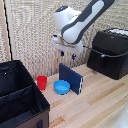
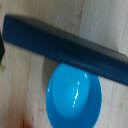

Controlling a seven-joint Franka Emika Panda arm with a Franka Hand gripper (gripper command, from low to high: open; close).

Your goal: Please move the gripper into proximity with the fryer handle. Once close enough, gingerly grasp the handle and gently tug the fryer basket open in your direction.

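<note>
My gripper (image 1: 68, 54) hangs at upper centre of the exterior view, above the upright dark blue board (image 1: 70, 79) and blue bowl (image 1: 61, 87). My jaws are apart. The fryer handle (image 1: 103, 55) juts from the fryer basket (image 1: 102, 62) at right centre, well apart from me. I cannot make out its long axis. The pale wooden table (image 1: 100, 102) between looks clear; a red cup (image 1: 42, 82) and black fabric bin (image 1: 20, 100) sit lower left.

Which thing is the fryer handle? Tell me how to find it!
Look at the wooden table, then at the big black boxy fryer at the exterior view's right. On its front face, toward the table's middle, a short black bar sticks out: the fryer handle. Unlike the red cup and blue bowl, it is attached.
</note>
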